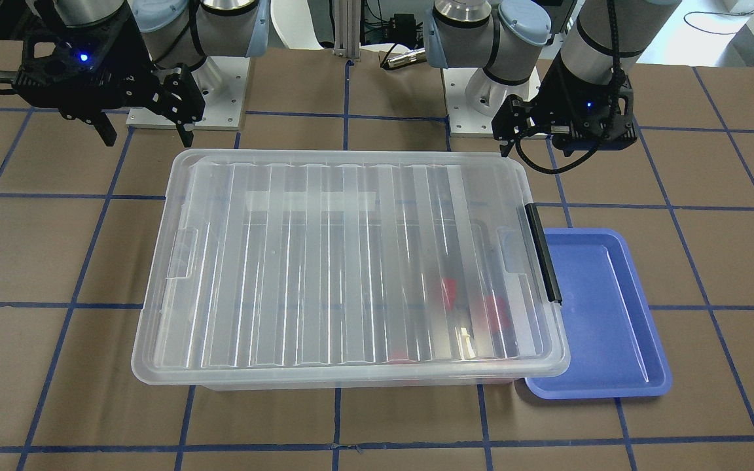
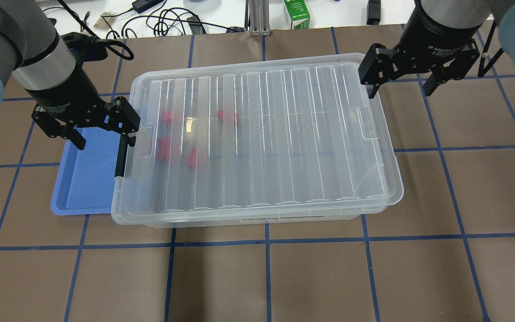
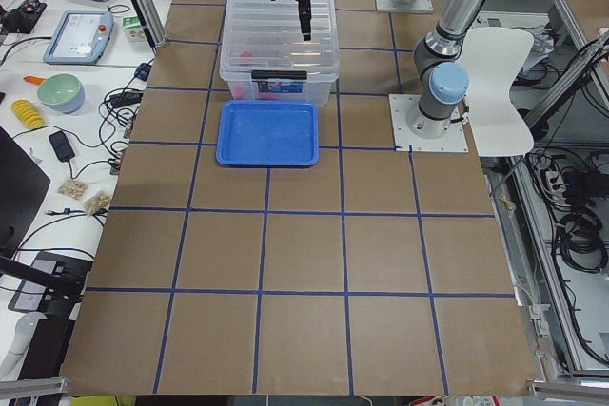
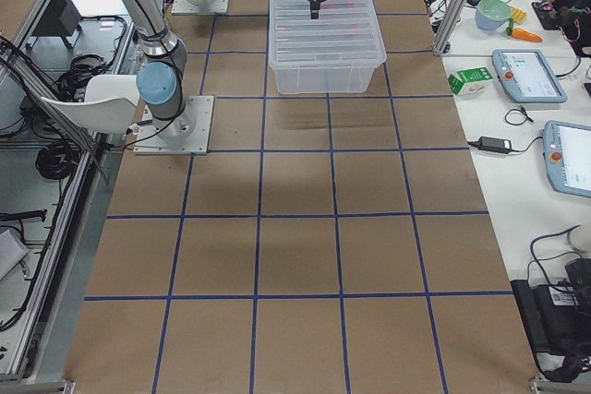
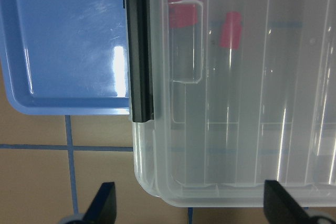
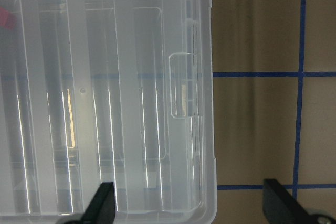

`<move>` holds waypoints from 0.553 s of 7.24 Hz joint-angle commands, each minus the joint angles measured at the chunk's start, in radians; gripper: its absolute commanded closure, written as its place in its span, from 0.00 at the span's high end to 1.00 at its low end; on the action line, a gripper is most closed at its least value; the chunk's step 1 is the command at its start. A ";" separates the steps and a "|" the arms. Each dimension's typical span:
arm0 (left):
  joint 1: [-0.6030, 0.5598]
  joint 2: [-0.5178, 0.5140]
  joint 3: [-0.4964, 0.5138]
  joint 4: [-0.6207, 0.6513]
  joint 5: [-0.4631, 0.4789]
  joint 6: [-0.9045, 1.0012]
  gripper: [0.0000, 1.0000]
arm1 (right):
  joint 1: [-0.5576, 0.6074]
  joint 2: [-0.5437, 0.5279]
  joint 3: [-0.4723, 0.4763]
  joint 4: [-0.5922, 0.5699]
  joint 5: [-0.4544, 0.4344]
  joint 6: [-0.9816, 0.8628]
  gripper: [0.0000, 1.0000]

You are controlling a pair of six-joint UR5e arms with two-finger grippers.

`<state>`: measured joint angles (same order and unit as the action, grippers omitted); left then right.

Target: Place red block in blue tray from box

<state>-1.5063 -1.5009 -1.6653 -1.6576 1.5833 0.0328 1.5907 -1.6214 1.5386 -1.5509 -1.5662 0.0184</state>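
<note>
Pre-opening stage: spread left hand (image 2: 104, 141) and spread right hand (image 2: 400, 88) flank the lidded clear plastic box (image 2: 284, 143), small red block (image 5: 231, 30) inside at the end beside the shallow blue plastic tray (image 2: 85, 190); opening it likely comes next.

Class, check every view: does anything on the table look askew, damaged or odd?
The large clear plastic box carries a black clip handle only at the end beside the shallow blue tray; the other end has none.

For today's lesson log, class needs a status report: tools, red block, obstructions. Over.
Left tool and right tool open, empty. Red pieces inside box, block indistinct. Lid on, blocking access.
</note>
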 commanded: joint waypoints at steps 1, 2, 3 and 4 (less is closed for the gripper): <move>0.000 0.001 0.001 0.002 0.000 0.002 1.00 | 0.000 0.000 0.000 -0.002 -0.002 -0.002 1.00; 0.000 0.004 0.001 0.001 0.000 0.002 1.00 | 0.000 0.000 0.002 -0.002 -0.002 -0.008 1.00; 0.000 0.004 0.001 0.001 0.003 0.002 1.00 | 0.000 0.002 0.005 -0.003 -0.003 -0.018 1.00; 0.000 0.004 0.001 0.001 0.003 0.002 1.00 | -0.001 0.002 0.005 -0.005 -0.005 -0.020 1.00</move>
<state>-1.5063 -1.4978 -1.6645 -1.6566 1.5851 0.0352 1.5906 -1.6204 1.5420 -1.5537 -1.5691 0.0041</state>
